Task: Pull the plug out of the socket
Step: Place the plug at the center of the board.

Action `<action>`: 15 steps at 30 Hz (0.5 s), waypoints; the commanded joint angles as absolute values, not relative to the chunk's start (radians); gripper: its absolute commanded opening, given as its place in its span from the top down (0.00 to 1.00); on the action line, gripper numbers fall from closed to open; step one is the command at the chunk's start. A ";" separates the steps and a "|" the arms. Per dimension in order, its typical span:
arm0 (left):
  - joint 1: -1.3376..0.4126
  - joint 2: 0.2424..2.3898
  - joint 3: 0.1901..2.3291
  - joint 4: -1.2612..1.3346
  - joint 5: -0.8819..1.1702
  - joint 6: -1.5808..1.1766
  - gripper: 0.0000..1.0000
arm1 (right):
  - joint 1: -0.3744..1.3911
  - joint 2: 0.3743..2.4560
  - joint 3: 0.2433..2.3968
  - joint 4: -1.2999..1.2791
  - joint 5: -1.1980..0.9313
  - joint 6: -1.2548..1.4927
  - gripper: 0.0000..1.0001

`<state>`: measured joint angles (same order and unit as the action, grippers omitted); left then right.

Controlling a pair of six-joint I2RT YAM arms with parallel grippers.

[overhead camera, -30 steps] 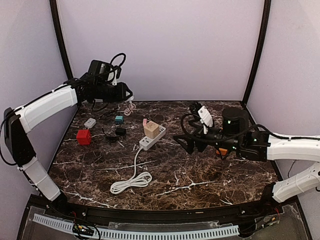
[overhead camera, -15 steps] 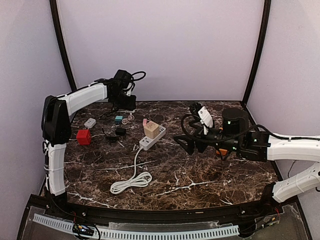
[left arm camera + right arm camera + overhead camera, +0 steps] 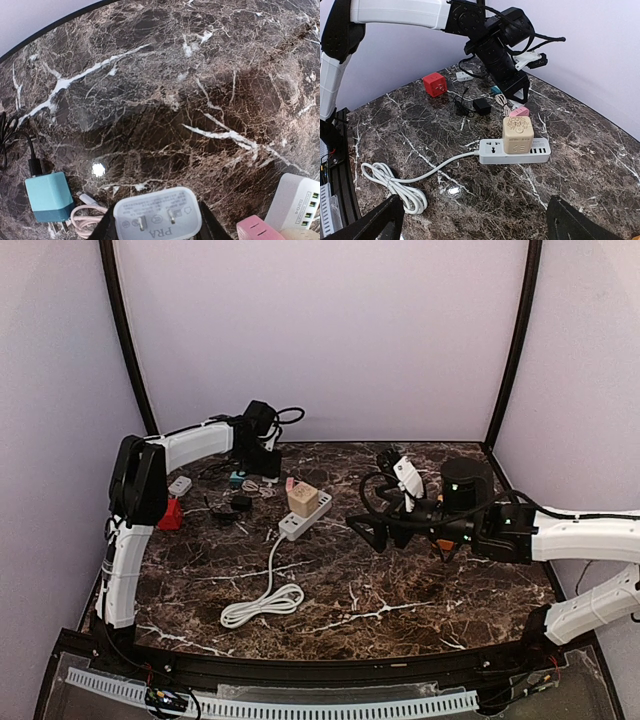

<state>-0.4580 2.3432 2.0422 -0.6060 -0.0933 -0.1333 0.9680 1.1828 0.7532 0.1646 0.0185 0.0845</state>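
Note:
A white power strip, the socket, lies mid-table with a beige cube adapter plugged into it. My left gripper hovers just behind the strip, shut on a white two-prong plug. The plug's prongs face the left wrist camera and it is clear of the strip. My right gripper stands open to the right of the strip, with nothing between its fingers.
A pink adapter sits beside the strip's end. A teal charger, pink cable, black adapter, small white adapter and red cube lie back left. The strip's cord coils near the front.
My left arm has swung right from the back left corner and come down behind the strip. The right arm has barely moved.

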 commanded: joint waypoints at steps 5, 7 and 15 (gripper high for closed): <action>-0.453 2.351 2.154 -0.608 -0.012 -0.142 0.44 | 0.963 1.216 0.755 0.183 0.009 0.116 0.01; -0.453 2.331 2.153 -0.615 -0.004 -0.154 0.32 | 0.963 1.216 0.753 0.181 0.014 0.124 0.01; -0.453 2.095 1.840 -0.461 0.013 -0.237 0.02 | 0.961 1.247 0.751 0.174 0.004 0.152 0.01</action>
